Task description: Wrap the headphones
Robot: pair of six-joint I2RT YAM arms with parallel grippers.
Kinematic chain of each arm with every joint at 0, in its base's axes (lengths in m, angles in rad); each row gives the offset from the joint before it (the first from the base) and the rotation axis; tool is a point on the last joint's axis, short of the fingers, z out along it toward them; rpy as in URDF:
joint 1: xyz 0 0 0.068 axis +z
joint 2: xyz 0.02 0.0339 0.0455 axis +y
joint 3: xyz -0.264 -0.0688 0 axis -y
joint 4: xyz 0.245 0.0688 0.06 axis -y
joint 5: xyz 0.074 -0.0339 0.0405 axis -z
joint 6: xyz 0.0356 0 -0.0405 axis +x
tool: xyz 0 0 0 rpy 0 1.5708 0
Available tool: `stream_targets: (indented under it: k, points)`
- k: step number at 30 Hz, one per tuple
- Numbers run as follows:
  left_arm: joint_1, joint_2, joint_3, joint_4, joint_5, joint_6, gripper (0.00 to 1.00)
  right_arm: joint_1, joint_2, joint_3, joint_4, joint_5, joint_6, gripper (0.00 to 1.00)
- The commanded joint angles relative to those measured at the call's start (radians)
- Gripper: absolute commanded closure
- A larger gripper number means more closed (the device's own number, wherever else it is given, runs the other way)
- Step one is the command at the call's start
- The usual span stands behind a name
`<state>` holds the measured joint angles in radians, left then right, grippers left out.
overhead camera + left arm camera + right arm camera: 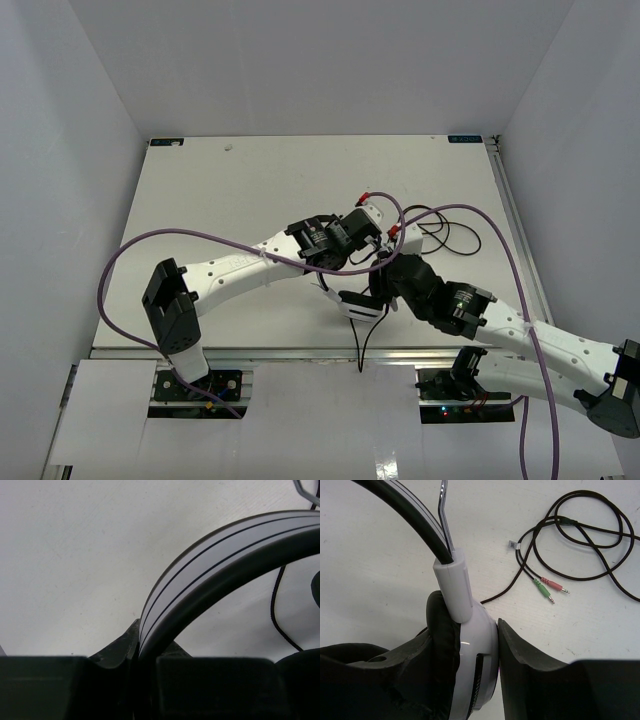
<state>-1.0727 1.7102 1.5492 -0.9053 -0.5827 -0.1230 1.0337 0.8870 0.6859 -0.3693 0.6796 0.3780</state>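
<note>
1. Found the left gripper (145, 662) clenched on the headband (210, 555) of the headphones (362, 303). Saw the striped band rise from between the fingers (65, 685) and arch away to the right.
2. Found the right gripper (470, 645) grasping one ear cup (477, 650), with one finger against the black cushion (442, 640) and the other against the white shell.
3. Noted a white slider (454, 582) standing up from that cup, with the black band and a thin metal wire (442, 510) entering its top.
4. From above, placed both grippers close together right of the middle of the table (220, 190), the left one just beyond the right one. Saw part of the headphones just near of them.
5. Could not tell whether the headphones rest on the table or hang clear of it.
6. Traced the cord (592, 535) in loose loops flat on the table, to the right of and beyond the grippers. Saw another stretch run from the headphones toward the near edge.
7. Logged a green plug (542, 587) and a pink plug (552, 586) side by side on the table, just beside the loops and apart from both grippers.
8. Noted a small tag (513, 544) on the cord near the plugs.
9. Recorded purple cables (115, 270) arcing over both arms.
</note>
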Motion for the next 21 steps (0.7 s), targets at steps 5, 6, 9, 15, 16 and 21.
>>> stream_targets:
  k: [5,6,9,15,16,21]
  points:
    - [-0.012,-0.064,0.007,0.068,-0.025,-0.096,0.44,0.005,0.027,0.072,0.093,-0.035,0.018,0.92]
    - [-0.012,-0.072,0.004,0.078,-0.021,-0.099,0.44,0.005,0.026,0.072,0.094,-0.035,0.020,0.92]
    - [-0.012,-0.101,-0.008,0.104,-0.007,-0.103,0.43,0.006,0.018,0.069,0.095,-0.033,0.023,0.92]
    - [-0.012,-0.133,-0.043,0.114,0.000,-0.101,0.49,0.006,-0.008,0.058,0.096,-0.024,0.022,0.92]
    - [-0.012,-0.135,-0.047,0.113,-0.004,-0.101,0.50,0.006,-0.010,0.058,0.096,-0.023,0.022,0.92]
    - [-0.012,-0.131,-0.050,0.109,-0.024,-0.100,0.60,0.006,-0.007,0.060,0.096,-0.025,0.021,0.92]
